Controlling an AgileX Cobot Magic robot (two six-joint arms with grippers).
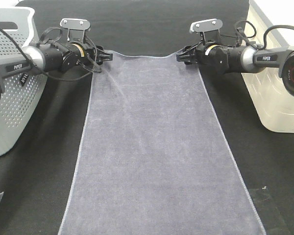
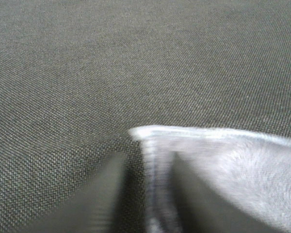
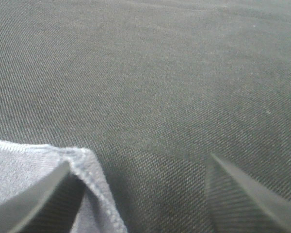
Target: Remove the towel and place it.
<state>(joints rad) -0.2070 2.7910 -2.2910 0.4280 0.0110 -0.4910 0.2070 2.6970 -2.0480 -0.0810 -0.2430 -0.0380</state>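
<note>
Exterior high view first, working left to right: we've got a pale grey perforated plastic basket [image 1: 12,83] sitting at the left edge of the black woven cloth tabletop [image 1: 34,186], then our left gripper [image 1: 104,57] down low at the far-left corner of the big grey-lavender microfibre towel [image 1: 157,161]. That towel lies spread flat down the middle of the table, long way toward the camera, so it looks laid out on purpose rather than dumped. Our guess is both arms sit at the two far corners because that's how you stretch a towel this wide without it bunching. Left wrist view shows the hemmed corner [image 2: 150,138] between the two dark fingers [image 2: 99,194], with a gap on each side, so the jaws read as apart there, not pinching. Over on the right, our right gripper [image 1: 182,57] is at the other far corner; in the right wrist view its fingers [image 3: 36,199] stand wide apart, one over the stitched edge [image 3: 94,184], the other over bare table. Furthest right is a translucent cream plastic bin [image 1: 277,93]. We'd say the placing is basically done.
</note>
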